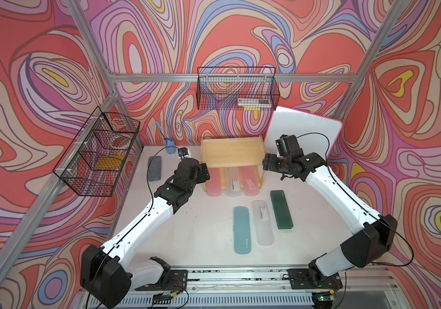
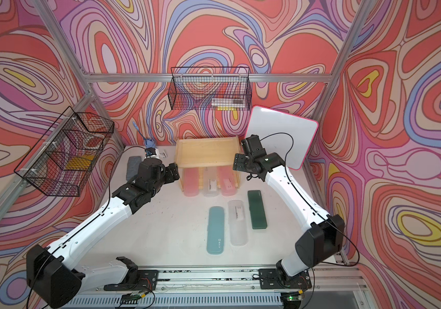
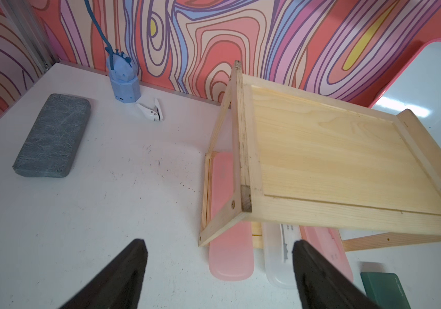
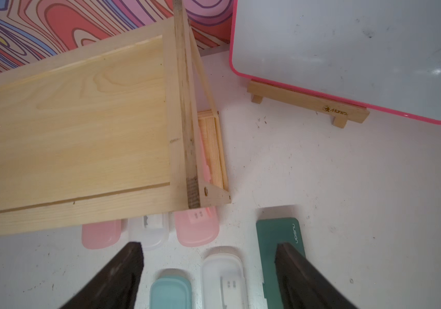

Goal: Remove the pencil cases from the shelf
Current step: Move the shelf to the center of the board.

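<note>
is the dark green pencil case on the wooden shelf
No, the dark green plastic pencil case lies on the white table, off the wooden shelf.

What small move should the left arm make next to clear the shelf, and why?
Probably lower the open left gripper around the protruding end of the nearest pink case. It is one of three on the lower tier of the shelf, it sticks out toward that gripper, and the gripper holds nothing.
</note>
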`<state>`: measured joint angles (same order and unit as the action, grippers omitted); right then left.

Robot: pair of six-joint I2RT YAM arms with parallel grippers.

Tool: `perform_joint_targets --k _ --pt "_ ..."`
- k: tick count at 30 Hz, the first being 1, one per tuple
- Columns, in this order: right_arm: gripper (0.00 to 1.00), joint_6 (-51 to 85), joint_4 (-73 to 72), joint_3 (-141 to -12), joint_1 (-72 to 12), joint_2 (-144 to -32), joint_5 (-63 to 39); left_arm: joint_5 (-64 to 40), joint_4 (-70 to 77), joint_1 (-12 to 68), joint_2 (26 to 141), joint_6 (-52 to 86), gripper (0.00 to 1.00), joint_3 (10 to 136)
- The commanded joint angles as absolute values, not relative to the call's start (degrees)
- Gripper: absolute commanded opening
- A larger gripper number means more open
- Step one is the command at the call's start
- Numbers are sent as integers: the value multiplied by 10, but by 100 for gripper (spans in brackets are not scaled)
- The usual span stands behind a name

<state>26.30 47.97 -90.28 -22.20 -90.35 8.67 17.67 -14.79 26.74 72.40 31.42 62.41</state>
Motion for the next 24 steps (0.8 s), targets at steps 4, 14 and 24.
perform_joint_targets --k 4,14,24 --pt "64 219 454 -960 -192 -957 28 135 -156 239 768 309 86 673" --pt "45 220 439 -979 -184 -1012 3 122 -135 228 808 316 78 687" --pt "30 228 431 -976 -183 -1032 4 137 -144 226 848 298 55 720"
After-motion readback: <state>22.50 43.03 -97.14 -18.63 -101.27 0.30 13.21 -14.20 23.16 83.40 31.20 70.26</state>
